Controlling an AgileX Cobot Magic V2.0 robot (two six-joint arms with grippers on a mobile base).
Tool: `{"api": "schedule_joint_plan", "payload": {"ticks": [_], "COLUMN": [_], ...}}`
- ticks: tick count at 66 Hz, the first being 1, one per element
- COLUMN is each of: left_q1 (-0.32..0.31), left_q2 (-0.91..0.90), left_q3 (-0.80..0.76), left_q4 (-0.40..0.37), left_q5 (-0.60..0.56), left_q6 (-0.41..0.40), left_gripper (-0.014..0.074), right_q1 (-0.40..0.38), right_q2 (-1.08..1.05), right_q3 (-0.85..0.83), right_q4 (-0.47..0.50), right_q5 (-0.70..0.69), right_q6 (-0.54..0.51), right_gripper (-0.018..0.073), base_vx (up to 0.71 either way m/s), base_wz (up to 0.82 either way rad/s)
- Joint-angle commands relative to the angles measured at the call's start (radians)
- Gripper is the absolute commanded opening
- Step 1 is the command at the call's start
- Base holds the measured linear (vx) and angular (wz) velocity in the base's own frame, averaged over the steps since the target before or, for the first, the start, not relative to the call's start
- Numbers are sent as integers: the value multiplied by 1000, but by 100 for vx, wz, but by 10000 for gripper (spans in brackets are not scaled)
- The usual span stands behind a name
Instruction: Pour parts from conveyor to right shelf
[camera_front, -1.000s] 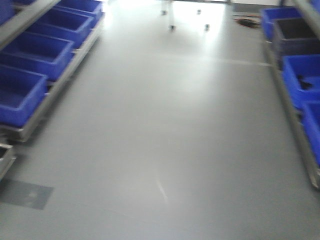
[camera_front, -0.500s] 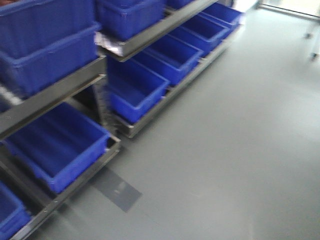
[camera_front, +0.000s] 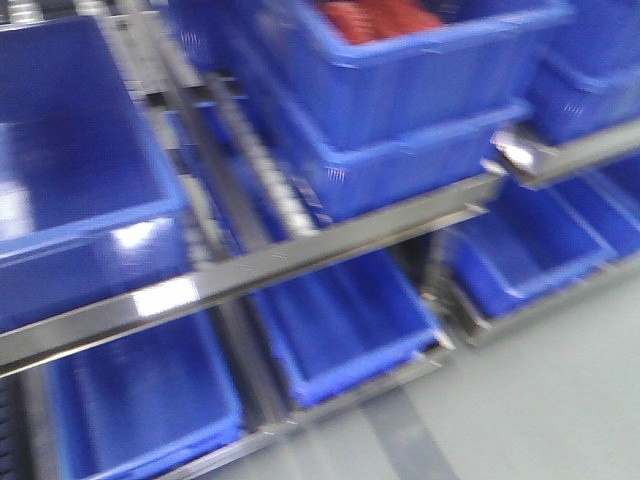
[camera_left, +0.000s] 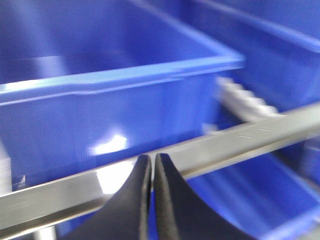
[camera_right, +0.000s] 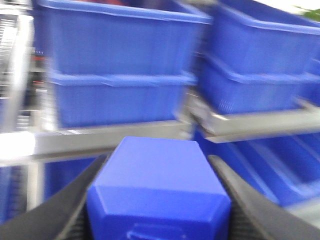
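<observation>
Between the dark fingers of my right gripper, clamped by its two sides, sits the part: a bright-blue plastic block, flat-topped, with bevelled corners and a faint raised mark on its near face. At 12 o'clock from it runs a steel rail of the right shelf, carrying stacked deep-blue bins. My left gripper has its fingers pressed together on nothing, facing another shelf rail. All views are blurred.
</observation>
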Motion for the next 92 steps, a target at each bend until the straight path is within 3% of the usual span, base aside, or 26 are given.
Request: {"api": "schedule_joint_plan", "payload": {"ticks": [1,36,92], "left_q1": [-1,-1,-1], "left_q2": [13,13,13], "left_q3": [-19,-19,-19], "left_q4": [-8,-8,-8], "left_q5": [-71,-71,-71], "left_q6": [-8,-8,-8], "left_gripper": [-6,-6,-6], "right_q1": [-1,-1,-1], "right_q2": [15,15,15], "right_q3": [-25,-25,-25], "right_q4": [8,8,8], "right_q5": [-76,-76,-76], "right_q6": [-2,-2,-2], "right_gripper": [-5,-5,-5], "base_vx": [22,21,18], "base_wz": [87,71,2]}}
